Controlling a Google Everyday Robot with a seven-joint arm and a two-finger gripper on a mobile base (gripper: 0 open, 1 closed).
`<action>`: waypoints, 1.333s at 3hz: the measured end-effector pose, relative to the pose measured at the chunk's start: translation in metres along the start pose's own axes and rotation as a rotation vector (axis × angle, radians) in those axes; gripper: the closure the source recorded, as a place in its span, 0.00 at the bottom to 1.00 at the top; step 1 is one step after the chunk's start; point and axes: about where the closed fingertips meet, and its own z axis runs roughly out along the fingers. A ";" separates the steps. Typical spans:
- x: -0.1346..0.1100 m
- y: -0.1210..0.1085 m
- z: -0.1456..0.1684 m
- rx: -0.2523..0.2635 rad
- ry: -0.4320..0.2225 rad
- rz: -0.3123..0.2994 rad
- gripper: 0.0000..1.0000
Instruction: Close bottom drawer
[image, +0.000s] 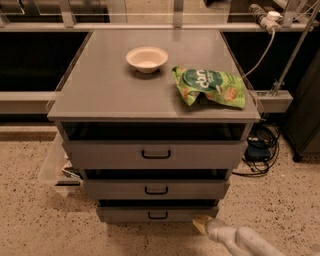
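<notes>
Speckled beige floor (35, 225) spreads around the grey cabinet (100, 95), my pincer (200, 225) low at 5 o'clock, black cables (265, 135) coiled at 3 o'clock, a metal rail (125, 26) at 12.

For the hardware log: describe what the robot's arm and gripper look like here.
The gripper, low at the bottom drawer's right corner, shows as a small tan, wedge-shaped tip. Behind it the arm is a smooth, rounded, off-white tube with a narrower collar near the gripper. No cables or markings show on it.
</notes>
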 end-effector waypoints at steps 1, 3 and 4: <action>0.028 0.024 -0.063 -0.039 0.005 0.186 1.00; 0.037 0.034 -0.074 -0.049 0.005 0.224 0.61; 0.037 0.034 -0.074 -0.049 0.005 0.224 0.36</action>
